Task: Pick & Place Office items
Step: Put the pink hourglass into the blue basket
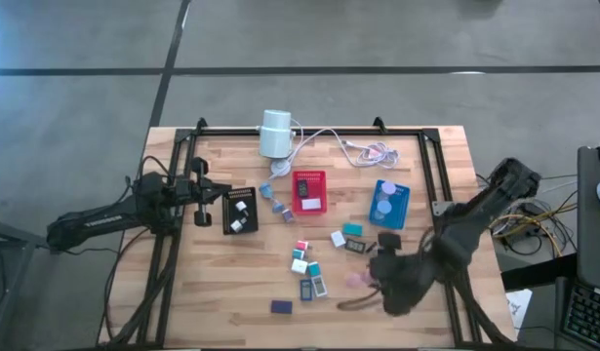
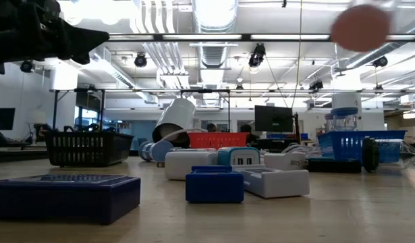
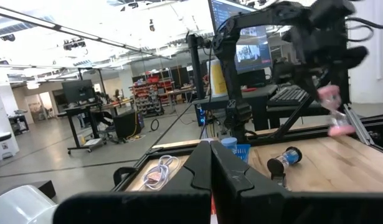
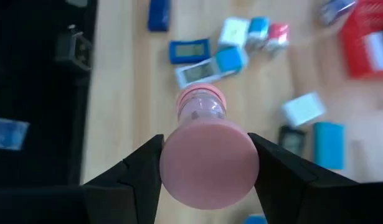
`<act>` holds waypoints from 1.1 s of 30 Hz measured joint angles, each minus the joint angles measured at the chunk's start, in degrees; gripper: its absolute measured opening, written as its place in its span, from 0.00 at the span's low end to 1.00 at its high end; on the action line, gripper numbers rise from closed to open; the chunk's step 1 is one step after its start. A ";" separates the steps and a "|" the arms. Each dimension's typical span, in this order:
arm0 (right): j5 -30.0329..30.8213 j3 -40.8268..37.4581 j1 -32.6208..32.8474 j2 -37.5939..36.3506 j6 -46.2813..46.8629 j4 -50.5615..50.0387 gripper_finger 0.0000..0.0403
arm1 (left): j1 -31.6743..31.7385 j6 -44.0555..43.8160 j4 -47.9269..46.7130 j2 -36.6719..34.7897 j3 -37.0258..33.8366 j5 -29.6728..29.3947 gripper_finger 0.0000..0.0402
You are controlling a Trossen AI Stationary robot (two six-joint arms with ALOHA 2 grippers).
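Note:
My right gripper (image 1: 375, 279) hovers over the near-right part of the table, shut on a pink hourglass-shaped piece (image 4: 208, 163) with a disc at each end. That piece also appears in the high view (image 1: 356, 281), the left wrist view (image 3: 333, 113) and, blurred, the low view (image 2: 361, 27). Small white, teal, blue and pink office items (image 1: 307, 263) lie flat on the wood below and to its left. My left gripper (image 1: 204, 201) waits shut beside the black tray (image 1: 239, 211), touching nothing. My right gripper pinches the pink piece between its two fingers at the rim of its upper disc end (image 4: 172, 163). The fingers come from above, pointing down. The piece is lifted clear of the table, and its other end (image 4: 202, 99) points down toward the wood.
A red tray (image 1: 309, 192), a blue tray (image 1: 388, 203) and the black tray sit mid-table. A white cylinder (image 1: 275, 134) with a cable (image 1: 363, 148) lies at the far edge. A small dark timer (image 3: 284, 160) lies on the wood. Black frame rails (image 1: 431, 171) border the table.

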 joint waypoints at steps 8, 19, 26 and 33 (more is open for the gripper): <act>2.25 -13.52 -6.68 -19.06 -7.86 12.89 0.48 | 0.00 0.00 -0.01 0.00 -0.02 0.02 0.00; 11.49 -37.92 -7.90 -44.33 -12.41 37.38 0.48 | 0.00 0.24 -0.01 0.00 -0.02 0.04 0.00; 14.18 -50.20 -7.94 -53.69 -16.91 48.13 0.48 | 0.00 0.17 -0.01 0.02 -0.04 0.06 0.00; 14.89 -58.79 -7.94 -59.75 -17.08 54.54 0.48 | 0.00 1.27 -0.01 0.02 -0.07 0.07 0.00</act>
